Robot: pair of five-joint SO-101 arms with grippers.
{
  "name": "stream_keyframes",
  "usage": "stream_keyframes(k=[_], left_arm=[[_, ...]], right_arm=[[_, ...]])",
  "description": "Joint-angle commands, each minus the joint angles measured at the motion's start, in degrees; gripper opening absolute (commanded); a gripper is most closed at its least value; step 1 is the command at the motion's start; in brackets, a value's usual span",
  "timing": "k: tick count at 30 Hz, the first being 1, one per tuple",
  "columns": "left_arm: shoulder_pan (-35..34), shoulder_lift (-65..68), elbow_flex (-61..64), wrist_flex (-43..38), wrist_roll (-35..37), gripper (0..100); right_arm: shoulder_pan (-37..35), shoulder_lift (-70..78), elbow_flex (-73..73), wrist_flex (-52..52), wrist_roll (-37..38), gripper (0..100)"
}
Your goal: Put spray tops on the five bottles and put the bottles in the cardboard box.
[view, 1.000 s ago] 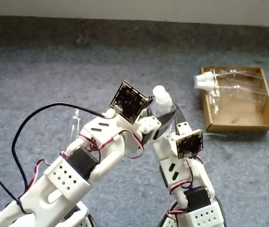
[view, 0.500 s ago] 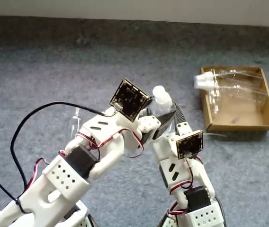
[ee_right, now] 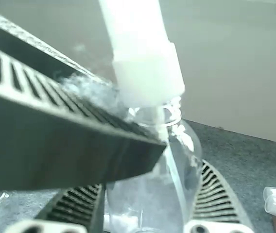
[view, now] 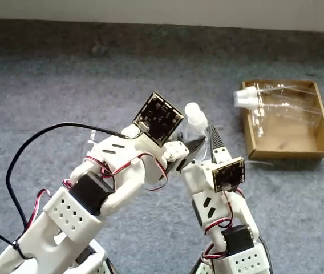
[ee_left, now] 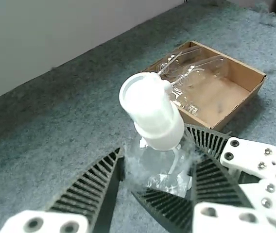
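The bottle [ee_left: 157,170] is clear and round-shouldered, its wall so transparent that the grey table [view: 48,85] shows through it. It stands roughly upright over the middle of the table, clamped at the body between the ribbed black fingers of the right gripper [ee_right: 145,204]. On its neck sits the spray top [ee_left: 150,109], a plain white cylinder with a broader collar at its base and a flat round upper face. It leans a little to one side of the bottle's axis. In the right wrist view the ridges of the neck show just beneath the collar. A thin pale dip tube [ee_right: 167,155] runs from the top down through the inside of the bottle. The left gripper [ee_left: 130,182] reaches in from the other side with its jaws part open at the level of the bottle's shoulder, below the top. One of its fingers [ee_left: 92,191] lies just beside the bottle's wall, and whether it touches cannot be told. Near the right edge of the table lies the shallow cardboard box [view: 287,153]. The boxed bottles [view: 287,105] rest on their sides inside it, clear like the held one, and their white tops [view: 246,98] jut over the wall that faces the arms. Another clear bottle, the bare bottle [view: 89,147], sits beside the left arm and is partly hidden by it.
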Motion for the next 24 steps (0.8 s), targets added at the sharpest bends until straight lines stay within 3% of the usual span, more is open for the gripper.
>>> stream_keyframes(k=[1,6,13,24], left_arm=[[-1.5,-0.7,-4.0,0.2,-0.7,17],[-1.6,-0.7,-5.8,0.4,-0.7,17],[-2.0,-0.7,-6.1,8.8,-0.7,17],[-2.0,-0.7,-11.1,14.9,-0.8,16]], right_arm=[[1.1,-0.4,4.5,-1.3,-0.3,13.9],[1.1,-0.4,4.5,-1.3,-0.3,13.9],[1.1,-0.4,4.5,-1.3,-0.3,13.9],[1.1,-0.4,4.5,-1.3,-0.3,13.9]])
